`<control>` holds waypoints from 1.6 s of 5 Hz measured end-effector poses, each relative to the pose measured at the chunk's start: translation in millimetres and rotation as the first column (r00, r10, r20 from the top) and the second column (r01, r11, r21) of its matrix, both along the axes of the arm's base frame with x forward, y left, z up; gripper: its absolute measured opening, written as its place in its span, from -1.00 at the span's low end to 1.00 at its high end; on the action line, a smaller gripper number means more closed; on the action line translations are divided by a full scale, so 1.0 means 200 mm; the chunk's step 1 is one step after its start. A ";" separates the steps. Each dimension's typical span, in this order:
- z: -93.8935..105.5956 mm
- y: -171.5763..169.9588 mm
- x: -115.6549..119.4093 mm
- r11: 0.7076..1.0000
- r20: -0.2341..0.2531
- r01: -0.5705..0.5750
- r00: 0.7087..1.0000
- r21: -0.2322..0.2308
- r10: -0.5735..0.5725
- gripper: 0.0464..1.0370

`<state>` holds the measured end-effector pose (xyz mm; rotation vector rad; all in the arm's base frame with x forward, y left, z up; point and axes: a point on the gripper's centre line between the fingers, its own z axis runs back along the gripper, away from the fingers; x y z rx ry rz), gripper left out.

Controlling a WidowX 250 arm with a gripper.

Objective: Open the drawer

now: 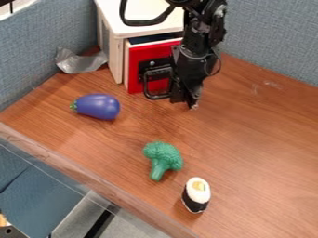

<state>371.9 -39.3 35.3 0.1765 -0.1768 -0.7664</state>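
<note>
While the black gripper [188, 100] is hanging down just beside the black handle [147, 86] on the far side, the red drawer [138, 62] is sticking partway out of the white box [114, 55]. I cannot tell if the gripper is pinching or spreading. To the left, a purple eggplant [98, 106] is lying on the brown table [255, 139]. Nearer, green broccoli [162, 159] is lying, and a sushi piece [197, 194] is resting to its right.

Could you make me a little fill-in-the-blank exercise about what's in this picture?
1. The gripper hangs beside the ____ drawer front.
2. The purple toy is shaped like an ____.
3. The green toy is shaped like ____.
4. The toy sushi has a ____ wrapper around its white part.

Missing words: red; eggplant; broccoli; black.
</note>
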 end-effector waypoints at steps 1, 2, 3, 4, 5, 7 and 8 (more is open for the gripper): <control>0.00 -0.07 -0.05 1.000 -0.007 0.021 1.000 -0.013 -0.021 -0.85; 0.00 -0.10 -0.09 0.999 -0.020 0.036 0.999 -0.012 -0.036 -0.85; 0.00 -0.13 -0.10 0.999 -0.030 0.040 0.999 -0.018 -0.041 -0.85; 0.00 -0.15 -0.11 0.999 -0.033 0.037 0.999 -0.021 -0.037 -0.85; 0.00 -0.16 -0.11 0.999 -0.040 0.036 0.998 -0.027 -0.037 -0.85; 0.00 -0.20 -0.12 0.998 -0.044 0.028 0.999 -0.048 -0.031 -0.85; 0.00 -0.23 -0.13 0.998 -0.045 0.023 0.999 -0.053 -0.026 -0.85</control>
